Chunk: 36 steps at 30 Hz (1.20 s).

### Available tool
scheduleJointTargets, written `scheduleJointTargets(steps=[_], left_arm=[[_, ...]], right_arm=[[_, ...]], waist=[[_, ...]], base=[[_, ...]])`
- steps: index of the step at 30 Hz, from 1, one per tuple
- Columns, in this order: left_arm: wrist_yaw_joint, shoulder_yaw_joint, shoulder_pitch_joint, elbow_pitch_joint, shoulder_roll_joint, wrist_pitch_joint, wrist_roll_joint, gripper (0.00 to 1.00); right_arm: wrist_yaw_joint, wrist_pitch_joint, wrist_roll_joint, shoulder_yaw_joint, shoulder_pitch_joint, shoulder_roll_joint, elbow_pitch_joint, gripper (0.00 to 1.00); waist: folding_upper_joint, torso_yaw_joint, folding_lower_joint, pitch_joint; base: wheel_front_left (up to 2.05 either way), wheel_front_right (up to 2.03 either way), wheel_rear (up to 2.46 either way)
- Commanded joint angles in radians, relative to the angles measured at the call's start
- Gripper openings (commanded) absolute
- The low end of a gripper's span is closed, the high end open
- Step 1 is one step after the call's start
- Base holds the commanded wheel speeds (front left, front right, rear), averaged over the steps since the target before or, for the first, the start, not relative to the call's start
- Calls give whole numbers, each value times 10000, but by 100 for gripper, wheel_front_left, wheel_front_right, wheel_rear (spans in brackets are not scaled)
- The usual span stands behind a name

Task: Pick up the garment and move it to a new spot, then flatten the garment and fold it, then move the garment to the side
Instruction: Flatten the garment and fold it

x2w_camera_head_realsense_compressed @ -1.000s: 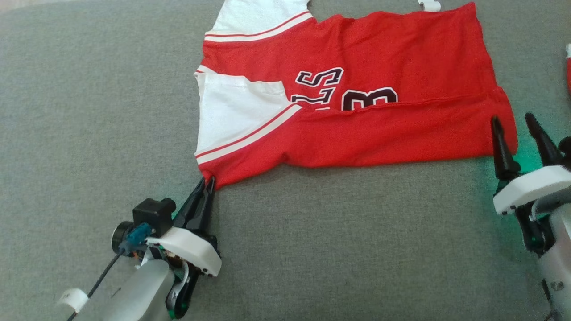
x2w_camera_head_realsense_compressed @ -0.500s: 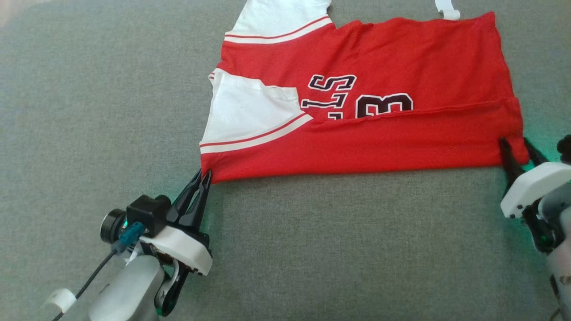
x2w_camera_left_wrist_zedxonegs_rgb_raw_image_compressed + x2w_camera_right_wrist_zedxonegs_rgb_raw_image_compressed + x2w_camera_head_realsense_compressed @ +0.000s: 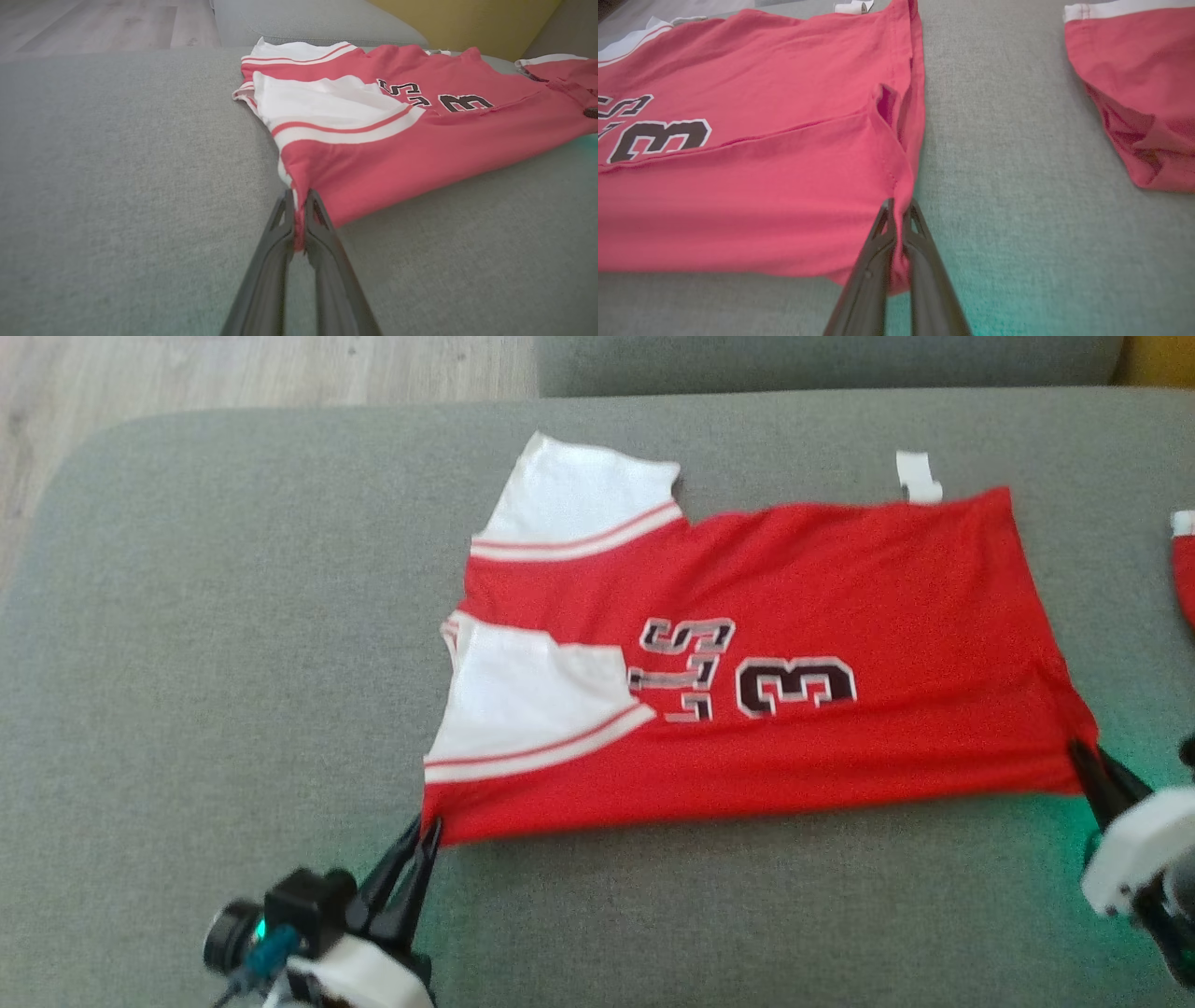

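Red-and-white jersey (image 3: 794, 607) lies flat on the grey cushion (image 3: 187, 663), spreading forward from both sets of fingertips, its long axis running straight from one gripper to the other. The left gripper (image 3: 425, 823) is clenched on the near sleeve-side corner, and the right gripper (image 3: 1083, 749) is clenched on the near hem corner.

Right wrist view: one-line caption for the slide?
Right gripper shut on a corner of the red jersey, which lies on the grey cushion.

The garment (image 3: 840, 588) is smooth matt cloth; the cushion (image 3: 233, 663), coarse matt weave; the floor (image 3: 233, 373), pale wood.
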Motion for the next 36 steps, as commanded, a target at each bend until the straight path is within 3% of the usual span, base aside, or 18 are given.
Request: scheduleJointTargets(steps=[1,5,11,12,13,14,15,16,21,26,31,36], left_arm=[[242,359,44,-441,424,15,-81,0],[667,310,909,-1292,493,254,-292,0],[958,111,1489,-1796,630,559,-307,0],[958,122,1500,-1795,598,591,-375,0],[936,90,1490,-1779,598,662,-397,0],[913,46,1468,-1773,610,749,-400,16],[924,40,1430,-1784,605,809,-412,78],[953,52,1374,-1809,601,840,-404,100],[913,272,766,-2110,804,993,-365,100],[522,553,-768,-2337,1239,1430,-112,100],[-744,788,-3565,-1909,1593,2927,-429,100],[-1450,988,-6208,-599,1674,4301,-967,100]], right_arm=[[65,-99,145,-73,362,-562,-430,0],[65,-194,136,-428,1390,-858,-1069,0],[65,115,91,-965,2613,-721,-1831,0],[65,159,77,-1072,2739,-674,-1947,27],[65,186,52,-1196,2839,-615,-2054,82],[65,170,3,-1312,2921,-550,-2180,100],[65,120,-73,-1451,2976,-475,-2313,100],[65,70,-174,-1566,3022,-405,-2468,100],[65,-306,-641,-1918,2975,-56,-3592,100],[65,-504,-947,-2000,2689,287,-4468,100],[65,-428,-1271,-1811,2199,464,-5294,100],[65,-397,-1324,-1633,1679,709,-5673,100]], waist=[[-1,28,1,-128],[-1,36,1,-261],[-1,78,1,-358],[-1,69,1,-362],[-1,54,1,-366],[-1,36,1,-367],[-1,11,1,-360],[-1,-12,1,-353],[-1,-212,1,-227],[-1,-426,1,151],[-1,-834,1,1027],[-1,-1377,1,1936]], base=[[0,0,0],[0,0,0],[0,0,0],[0,0,0],[0,0,0],[0,0,0],[0,0,0],[0,0,0],[0,0,0],[0,0,0],[0,0,0],[0,0,0]])
